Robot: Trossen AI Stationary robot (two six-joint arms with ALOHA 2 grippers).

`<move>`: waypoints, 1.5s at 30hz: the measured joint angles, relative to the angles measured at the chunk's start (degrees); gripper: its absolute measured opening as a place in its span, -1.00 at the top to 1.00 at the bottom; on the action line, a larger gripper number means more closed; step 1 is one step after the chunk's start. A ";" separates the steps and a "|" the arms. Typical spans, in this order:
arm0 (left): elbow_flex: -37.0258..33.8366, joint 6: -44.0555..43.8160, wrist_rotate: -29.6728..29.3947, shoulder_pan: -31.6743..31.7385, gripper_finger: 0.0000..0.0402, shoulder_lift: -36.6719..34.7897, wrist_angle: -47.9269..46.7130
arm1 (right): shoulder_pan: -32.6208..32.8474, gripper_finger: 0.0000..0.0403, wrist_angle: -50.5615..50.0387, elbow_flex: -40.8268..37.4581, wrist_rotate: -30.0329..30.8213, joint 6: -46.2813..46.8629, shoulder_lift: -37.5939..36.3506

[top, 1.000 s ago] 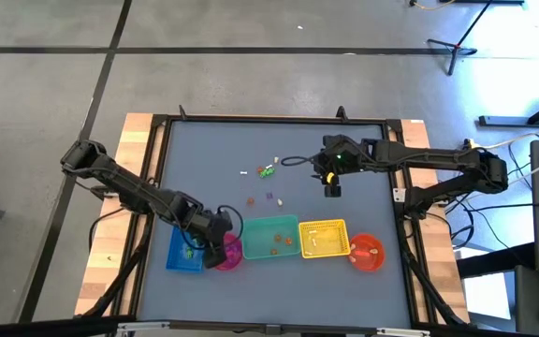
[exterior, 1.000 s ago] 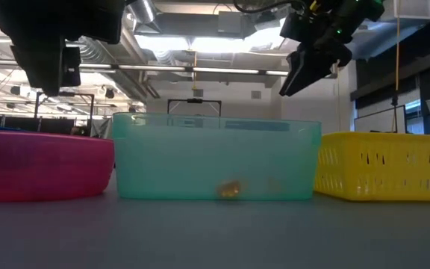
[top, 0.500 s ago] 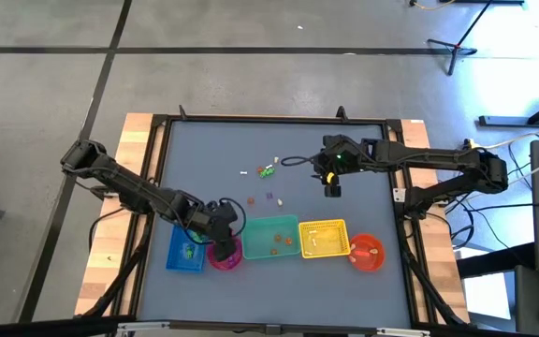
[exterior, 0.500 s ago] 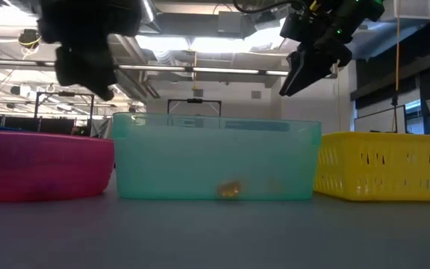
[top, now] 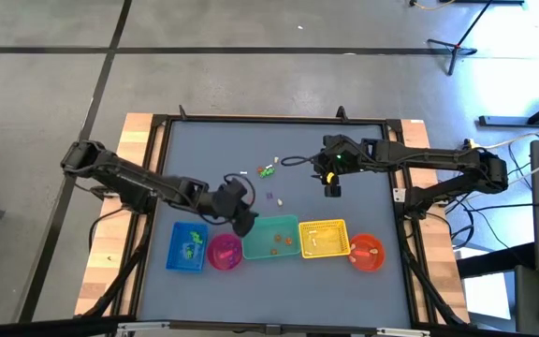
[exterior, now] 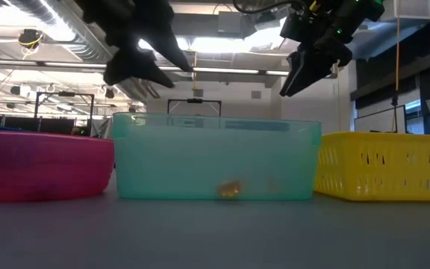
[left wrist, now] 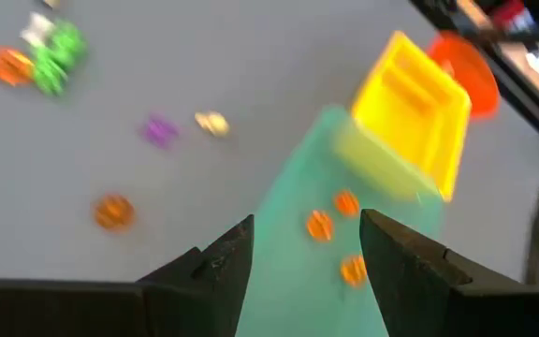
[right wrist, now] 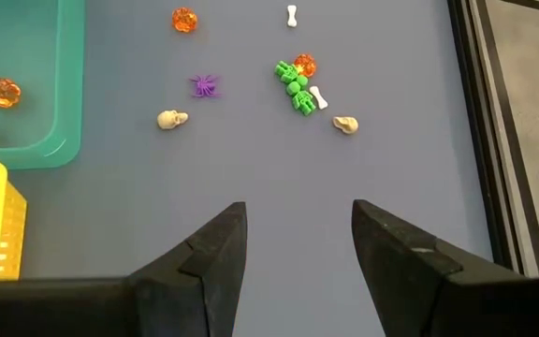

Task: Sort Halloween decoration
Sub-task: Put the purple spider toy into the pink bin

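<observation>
1. Grey tabletop (top: 363, 150) carries a container row: blue, pink, teal (top: 271, 238), yellow, orange.
2. Left fingers (top: 244, 223), empty and spread, have moved from pink container (top: 225, 253) toward teal: drop apparently complete.
3. Right fingers (top: 332, 190) hover spread.
4. Loose decorations (right wrist: 297, 85) remain mid-tabletop.

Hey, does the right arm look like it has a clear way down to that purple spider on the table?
Probably yes. The right gripper hangs open above the table, and the purple spider lies on bare table ahead of it, apart from the skull and the teal bin.
</observation>
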 joint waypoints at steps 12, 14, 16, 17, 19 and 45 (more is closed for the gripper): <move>0.00 0.02 -4.45 7.87 0.10 0.00 0.29 | -0.17 0.05 -2.30 0.00 4.81 1.20 0.01; 0.00 0.24 -4.41 8.52 0.10 0.02 0.29 | -1.76 0.05 -4.85 0.00 6.06 0.59 0.01; 0.00 1.51 -4.30 8.78 0.10 0.02 0.32 | -4.44 0.05 -6.73 0.00 4.59 0.41 0.16; 0.00 2.38 -4.10 8.81 0.10 0.02 0.34 | -6.01 0.05 -7.19 0.00 3.20 0.50 0.37; 0.00 3.48 -3.79 8.79 0.10 0.02 0.34 | -9.56 0.05 -7.94 0.00 0.11 1.47 0.84; 0.00 4.55 -3.61 6.16 0.10 0.02 0.29 | -24.39 0.05 -14.49 0.00 -5.50 -28.84 18.10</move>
